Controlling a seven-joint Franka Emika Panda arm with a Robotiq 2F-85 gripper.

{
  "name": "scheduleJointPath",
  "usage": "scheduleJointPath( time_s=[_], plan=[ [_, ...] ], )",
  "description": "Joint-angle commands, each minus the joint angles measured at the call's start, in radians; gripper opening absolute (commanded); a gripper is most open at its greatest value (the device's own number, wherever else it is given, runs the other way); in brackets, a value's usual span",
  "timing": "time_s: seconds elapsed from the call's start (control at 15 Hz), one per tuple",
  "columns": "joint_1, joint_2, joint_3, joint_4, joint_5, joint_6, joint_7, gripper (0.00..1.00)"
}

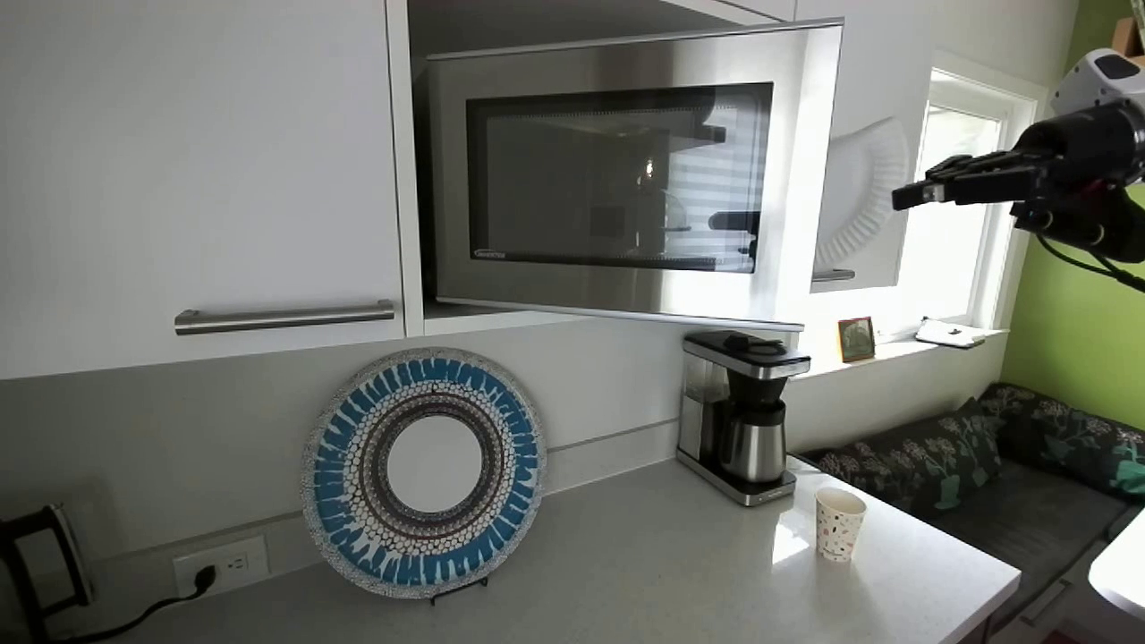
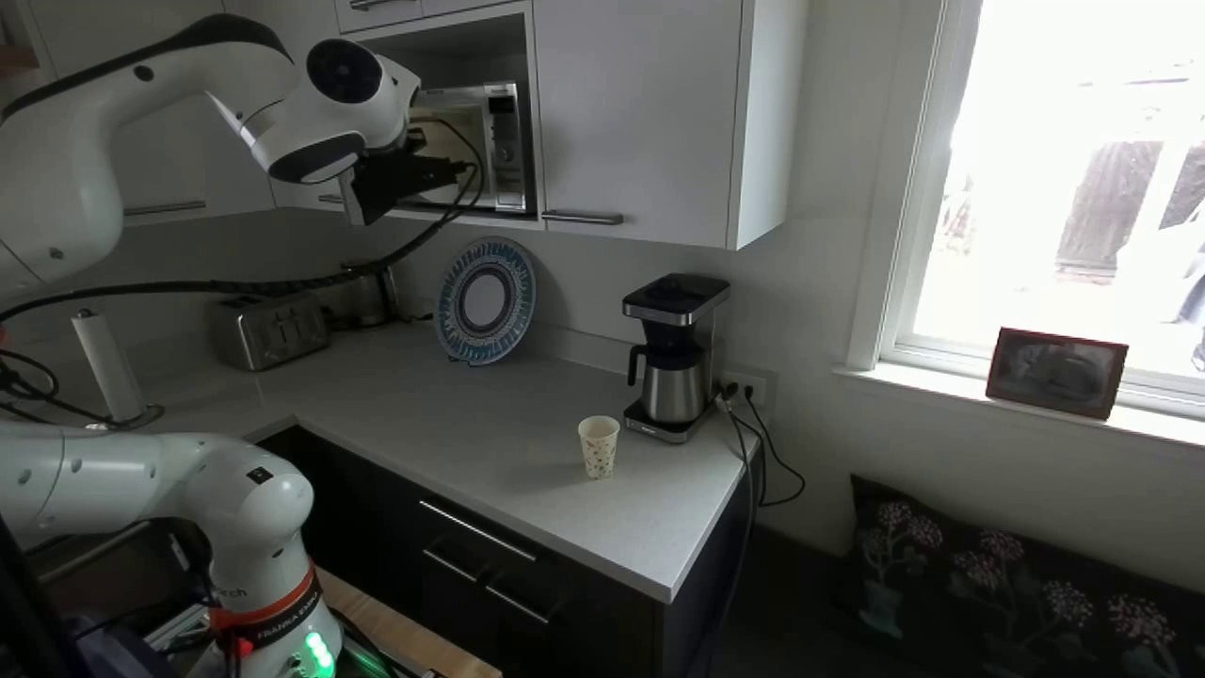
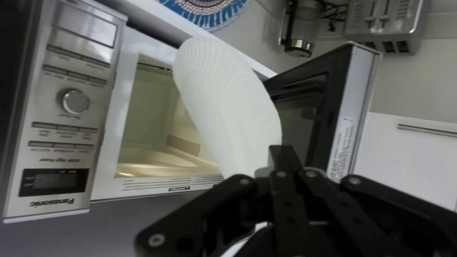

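Inspector A: In an exterior view, where is the paper plate (image 1: 868,192) sitting?

Inspector B: It is hanging on edge in the air, showing just past the microwave door (image 1: 626,179), with the fingers (image 1: 975,186) meeting its rim.

Inspector A: And in an exterior view, at the robot's wrist (image 2: 325,118)?

Inspector B: The wrist is blocking the fingers; their state is not showing there.

Inspector A: The wrist view?

Inspector B: The fingers are standing together, pinching the plate's rim; the plate is leaning out before the open microwave (image 3: 107,153).

Inspector A: Handling?

Inspector B: I am judging it light, thin and springy, probably bending rather than breaking. The fluted rim is looking stiffest, so holding there is seeming sound.
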Motion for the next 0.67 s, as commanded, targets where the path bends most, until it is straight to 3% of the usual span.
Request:
scheduleJointPath(
  time_s=[0.0,0.4,0.6],
  plan=[
    [0.015,0.004,0.01,-0.029,0.026,0.139,-0.048,0.0],
    [0.106,0.052,-0.046,-0.002,0.117,0.125,-0.004,0.0],
    [0.084,0.096,-0.047,0.015,0.194,0.142,0.053,0.0]
  ],
)
